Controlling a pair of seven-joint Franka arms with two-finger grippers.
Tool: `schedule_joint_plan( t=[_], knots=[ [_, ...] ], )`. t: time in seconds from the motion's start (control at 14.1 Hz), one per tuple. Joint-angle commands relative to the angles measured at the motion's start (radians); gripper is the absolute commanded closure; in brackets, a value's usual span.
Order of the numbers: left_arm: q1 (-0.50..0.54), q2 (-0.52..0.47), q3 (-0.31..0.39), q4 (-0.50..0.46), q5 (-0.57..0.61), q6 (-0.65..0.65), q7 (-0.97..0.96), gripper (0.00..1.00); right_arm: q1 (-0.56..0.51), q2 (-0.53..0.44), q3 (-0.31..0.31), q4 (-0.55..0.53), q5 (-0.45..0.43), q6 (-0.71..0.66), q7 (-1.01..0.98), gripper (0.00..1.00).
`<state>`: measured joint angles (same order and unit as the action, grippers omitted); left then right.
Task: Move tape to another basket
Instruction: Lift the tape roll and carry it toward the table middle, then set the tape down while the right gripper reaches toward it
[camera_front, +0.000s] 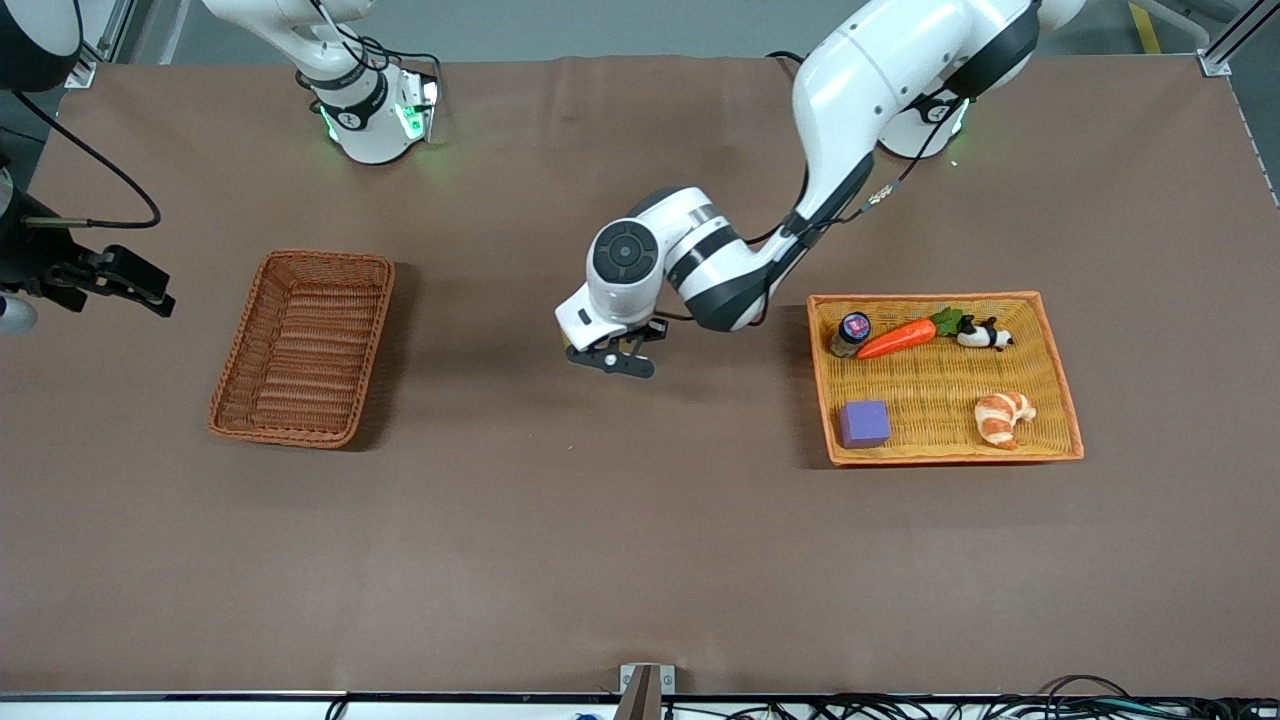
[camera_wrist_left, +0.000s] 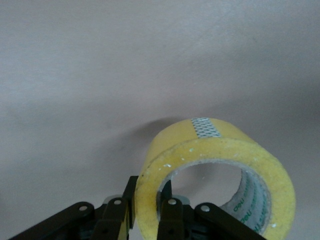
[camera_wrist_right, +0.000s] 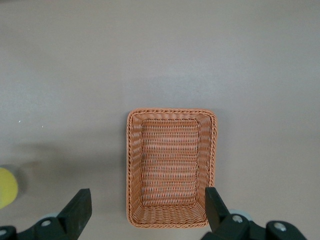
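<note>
My left gripper (camera_front: 612, 358) is shut on the tape (camera_wrist_left: 215, 150), a yellowish roll. One finger is outside its wall and one inside its hole (camera_wrist_left: 148, 200). It holds the roll in the air over bare table between the two baskets. In the front view the hand hides the roll. The dark reddish-brown basket (camera_front: 305, 345) lies empty toward the right arm's end of the table. My right gripper (camera_front: 140, 285) is open and empty, high up, and looks down on that basket (camera_wrist_right: 171, 167) between its fingers (camera_wrist_right: 145, 207). A bit of the tape shows at the edge of the right wrist view (camera_wrist_right: 7, 187).
The wider orange-yellow basket (camera_front: 930, 390) lies toward the left arm's end. It holds a carrot (camera_front: 897, 339), a small jar (camera_front: 852, 333), a panda toy (camera_front: 985, 335), a purple cube (camera_front: 864, 423) and a croissant (camera_front: 1003, 416). Brown cloth covers the table.
</note>
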<state>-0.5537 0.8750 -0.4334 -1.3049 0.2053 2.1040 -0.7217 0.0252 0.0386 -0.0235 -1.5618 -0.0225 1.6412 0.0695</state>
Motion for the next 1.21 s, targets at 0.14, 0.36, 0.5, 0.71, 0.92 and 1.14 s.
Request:
schedule_joint_plan(
  t=[0.14, 0.36, 0.5, 0.71, 0.92, 1.14],
  knots=[
    [-0.026, 0.079, 0.016, 0.082, 0.010, 0.051, -0.001, 0.56, 0.005, 0.015, 0.002, -0.001, 0.016, 0.011, -0.010, 0.00],
    [-0.009, 0.037, 0.018, 0.070, 0.006, 0.041, -0.011, 0.10, 0.009, 0.021, 0.004, 0.003, 0.016, 0.017, -0.008, 0.00],
    [0.035, -0.045, 0.016, 0.052, 0.006, -0.031, -0.016, 0.01, 0.036, 0.041, 0.008, 0.003, 0.018, 0.035, 0.007, 0.00],
    [0.086, -0.166, 0.018, 0.047, 0.009, -0.201, 0.011, 0.00, 0.114, 0.096, 0.022, -0.003, 0.045, 0.118, 0.026, 0.00],
    [0.191, -0.264, 0.018, 0.009, 0.005, -0.265, 0.108, 0.00, 0.127, 0.147, 0.144, -0.023, 0.032, 0.193, 0.195, 0.00],
    [0.319, -0.385, 0.013, -0.065, 0.005, -0.266, 0.198, 0.00, 0.142, 0.196, 0.224, -0.084, -0.028, 0.302, 0.266, 0.00]
  ],
)
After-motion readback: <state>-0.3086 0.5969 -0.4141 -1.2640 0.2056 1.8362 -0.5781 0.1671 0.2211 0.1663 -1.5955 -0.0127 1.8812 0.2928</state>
